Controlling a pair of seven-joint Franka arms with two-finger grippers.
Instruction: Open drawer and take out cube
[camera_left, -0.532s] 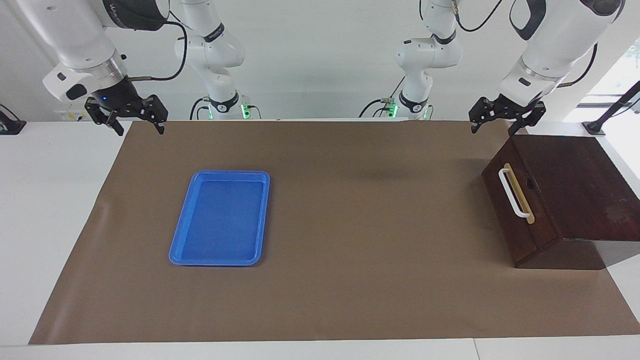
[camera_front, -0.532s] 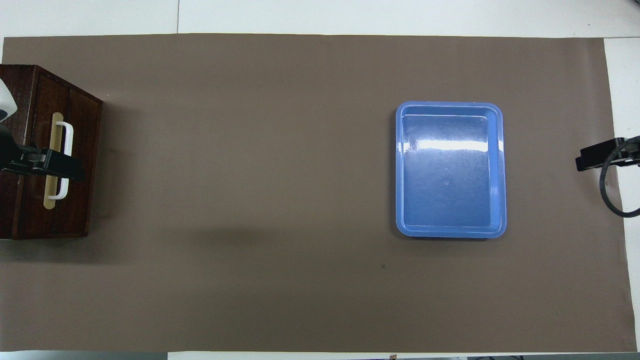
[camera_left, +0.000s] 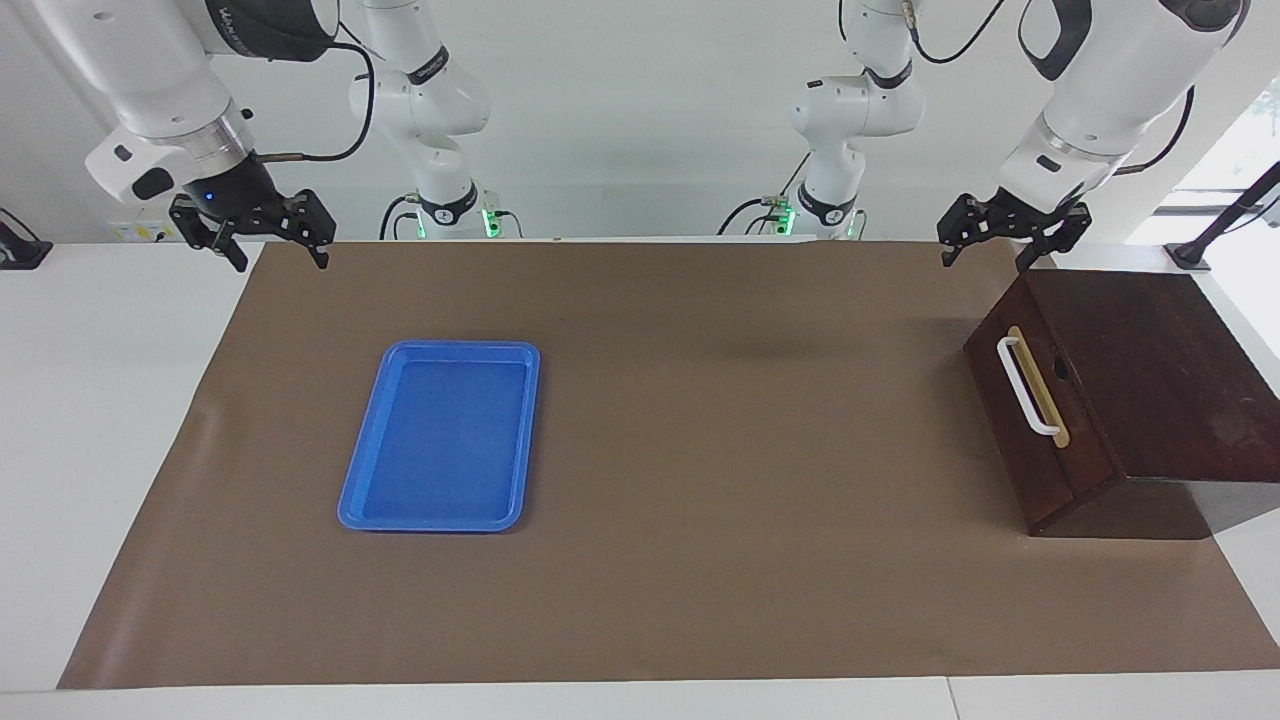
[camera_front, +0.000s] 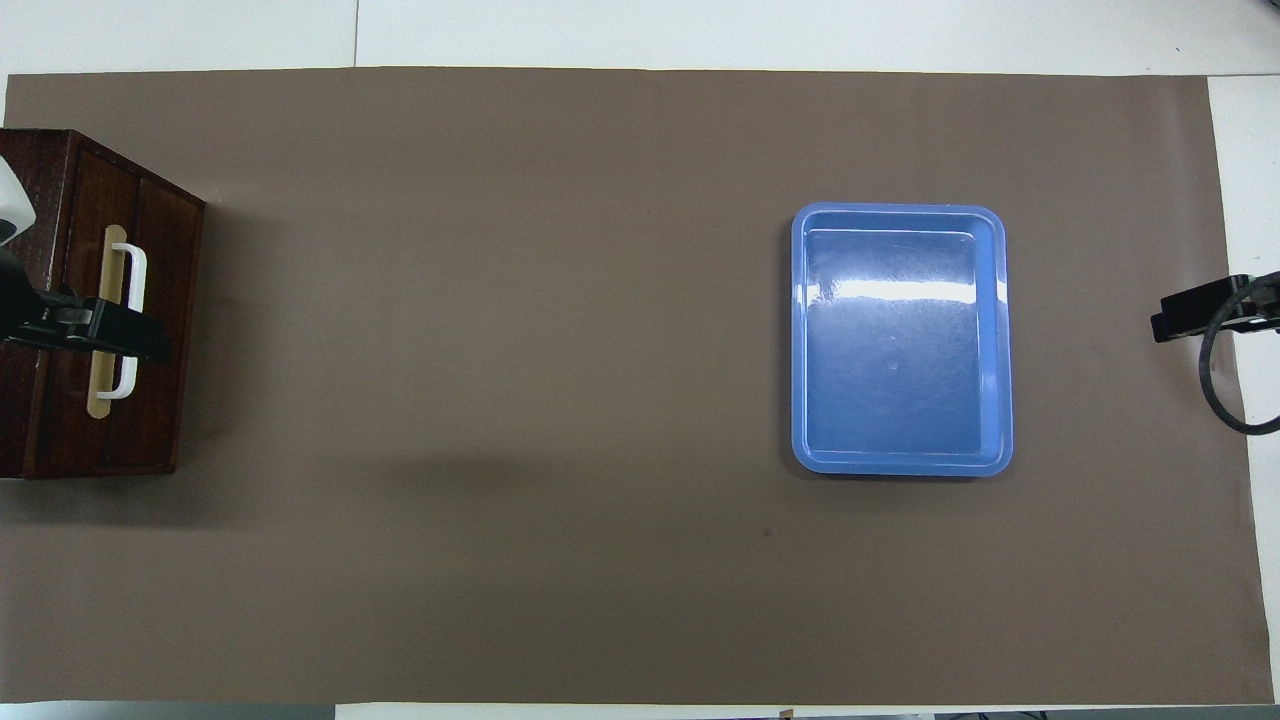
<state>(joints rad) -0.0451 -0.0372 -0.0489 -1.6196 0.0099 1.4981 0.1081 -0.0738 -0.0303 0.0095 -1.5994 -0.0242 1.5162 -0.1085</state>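
Facing view: I see my left pincer (camera_left: 1002, 243) up in the air over the box's (camera_left: 1150, 370) top edge, spread open and empty. My right pincer (camera_left: 265, 240) waits open and empty. The drawer (camera_left: 1040, 420) is shut, at the left arm's end of the counter (camera_left: 700, 560).

right arm band (camera_left: 262, 20): white lettering on the black collar, above the counter corner at the robots' edge. Cut off by the frame top, can't be read.
rear arm bands (camera_left: 428, 66): small white print on the black rings, above the robots' edge of the counter. Too small to read.
drawer (camera_left: 1040, 400): no legible print.
blue tray (camera_left: 362, 470): no legible print.
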